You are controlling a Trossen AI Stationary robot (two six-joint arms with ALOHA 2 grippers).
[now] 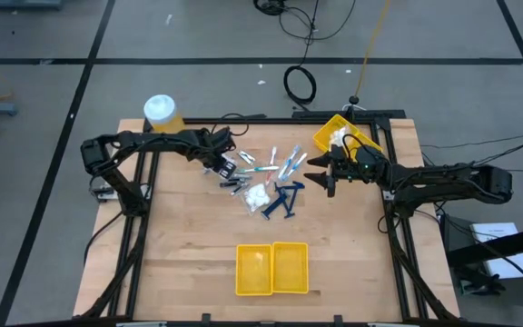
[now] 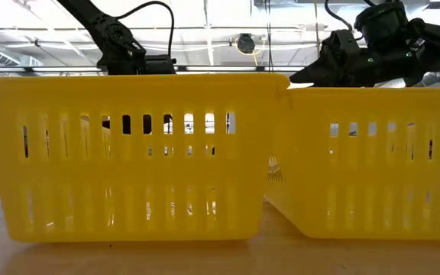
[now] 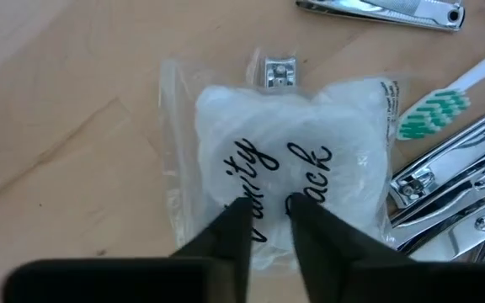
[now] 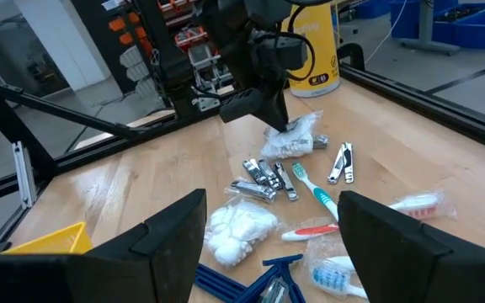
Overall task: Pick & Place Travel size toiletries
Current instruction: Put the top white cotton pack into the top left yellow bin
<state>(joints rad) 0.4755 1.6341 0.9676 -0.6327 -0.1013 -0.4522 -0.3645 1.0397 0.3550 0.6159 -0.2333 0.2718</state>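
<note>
Packet: clear vanity packet of soft white bits lies flat on the counter at the left edge of the toiletry pile, on the far half of the counter.
Handling: judged light, limp and crinkly; the film looks slippery and should bunch, not resist, so a pinch on the padded middle or a gathered edge seems safest.
Left tool: left tool is down over the packet's near edge, fingers drawn close together with the film between them; it looks like a grip forming on the packet, still on the wood.
Neighbours: silvery nail clippers and a toothbrush lie just beside the packet, one small silver piece touching its far edge; they could drag along on a lift.
Pile: blue razors and another white packet lie further right.
Right tool: right tool hovers, spread wide and empty, right of the pile.
Bins: two yellow bins sit side by side at the near edge, well apart from the packet.
</note>
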